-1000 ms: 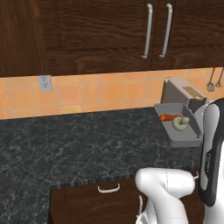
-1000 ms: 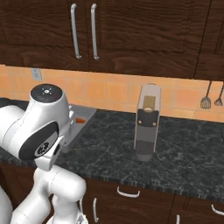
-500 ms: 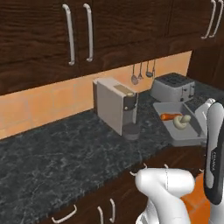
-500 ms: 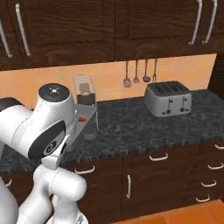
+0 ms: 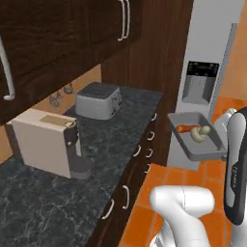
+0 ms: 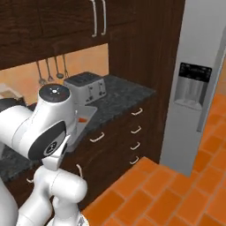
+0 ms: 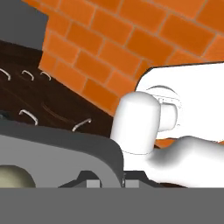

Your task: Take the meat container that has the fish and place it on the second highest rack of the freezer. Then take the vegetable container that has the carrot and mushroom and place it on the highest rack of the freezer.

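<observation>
Left-side, carrot (image 5: 183,129) beside mushroom (image 5: 199,133)

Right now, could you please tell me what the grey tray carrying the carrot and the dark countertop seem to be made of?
The shallow grey tray looks like matte plastic or metal: flat colour, no glints. The dark speckled countertop looks like polished stone, judging by its pale veining.

I can see small light lettering running down the black strip of the robot arm (image 5: 235,173) in my left base view, but it is too small to read. I find no other legible text.
</observation>
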Tool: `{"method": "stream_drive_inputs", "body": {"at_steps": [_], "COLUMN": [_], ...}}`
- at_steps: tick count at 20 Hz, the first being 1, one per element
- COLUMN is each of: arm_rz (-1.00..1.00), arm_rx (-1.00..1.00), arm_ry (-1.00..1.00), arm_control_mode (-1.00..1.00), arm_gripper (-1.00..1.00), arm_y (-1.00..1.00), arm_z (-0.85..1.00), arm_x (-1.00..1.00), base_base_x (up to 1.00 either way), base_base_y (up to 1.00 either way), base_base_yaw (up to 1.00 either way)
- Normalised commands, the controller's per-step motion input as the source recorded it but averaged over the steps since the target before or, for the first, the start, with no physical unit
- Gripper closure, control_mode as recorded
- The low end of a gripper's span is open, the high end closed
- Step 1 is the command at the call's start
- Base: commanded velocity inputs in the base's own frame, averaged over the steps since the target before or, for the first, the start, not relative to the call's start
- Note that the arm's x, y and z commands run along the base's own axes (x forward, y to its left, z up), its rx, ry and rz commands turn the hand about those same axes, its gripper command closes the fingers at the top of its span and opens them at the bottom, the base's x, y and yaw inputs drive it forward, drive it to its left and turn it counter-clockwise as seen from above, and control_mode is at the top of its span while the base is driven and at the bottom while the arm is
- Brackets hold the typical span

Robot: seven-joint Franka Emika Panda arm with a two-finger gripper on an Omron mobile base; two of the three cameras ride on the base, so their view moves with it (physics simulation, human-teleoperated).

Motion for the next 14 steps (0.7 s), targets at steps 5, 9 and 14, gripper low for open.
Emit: {"method": "stream_drive_inputs", "body": {"at_steps": [5,9,14], "arm_rz": [0.00,0.00,0.00], "arm_rx": [0.00,0.00,0.00], "arm_ry": [0.00,0.00,0.00], "arm_control_mode": [1.00,1.00,1.00], "arm_gripper": [1.00,1.00,1.00], "arm_y": [0.00,0.00,0.00], "arm_z": [0.00,0.00,0.00], "arm_x": [0.00,0.00,0.00], "base_base_x": [0.21,0.26,0.55], "base_base_y": [-0.31,-0.76,-0.88], "base_base_yaw": [-0.72,-0.47,-0.26]}}
